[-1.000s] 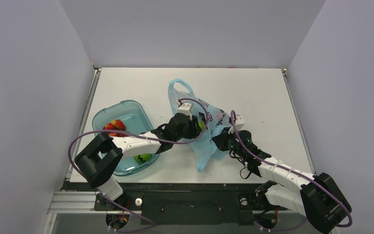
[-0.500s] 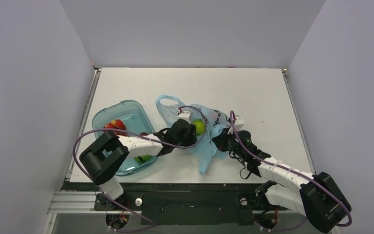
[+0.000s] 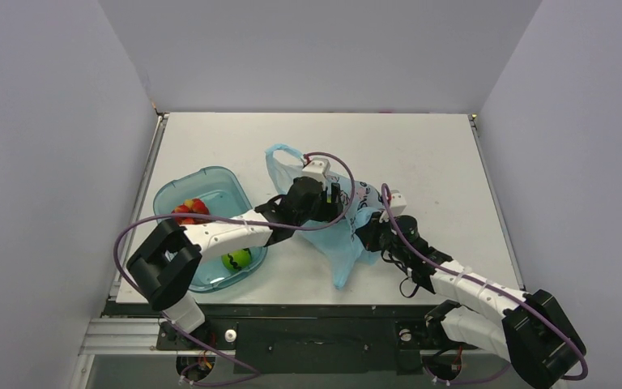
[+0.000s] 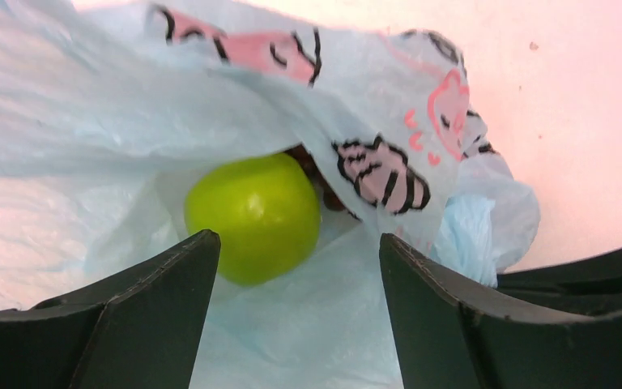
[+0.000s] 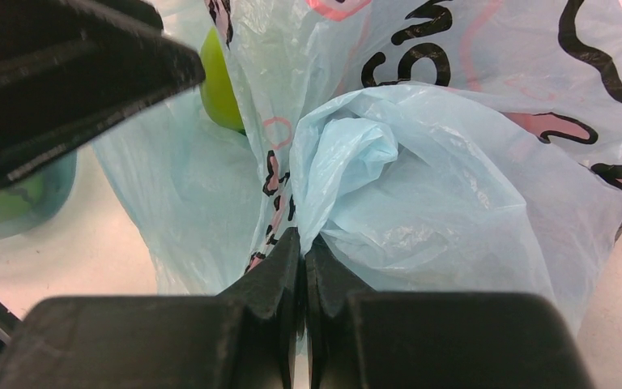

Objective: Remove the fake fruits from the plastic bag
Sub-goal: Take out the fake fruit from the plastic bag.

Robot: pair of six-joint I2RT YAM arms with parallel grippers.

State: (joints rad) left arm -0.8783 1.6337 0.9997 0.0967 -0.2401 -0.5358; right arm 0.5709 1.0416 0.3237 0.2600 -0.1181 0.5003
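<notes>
1. Left tool (image 4: 296, 255): jaws wide apart and empty, aimed into the mouth of the plastic bag (image 4: 89, 105).
2. Green apple (image 4: 251, 215) lies inside the bag, straight ahead just past the fingertips and a bit toward the left finger. It is round, so there is no long axis to line up.
3. Something dark sits behind the apple under the printed fold; can't tell which fruit.
4. Right tool (image 5: 301, 247): jaws clamped on a bunched fold of the bag's near side.
5. Left arm is nearer the apple, stretched past the tray (image 3: 170, 193) with its wrist over the bag opening. Right arm reaches in low from the right across the counter (image 3: 421, 154).
6. Red fruit (image 3: 194, 208) and striped green ball (image 3: 236, 259) sit in the tray, out of the bag.
7. Likely next: short push forward, then close on the apple. Loose plastic could get caught in the grip.
</notes>
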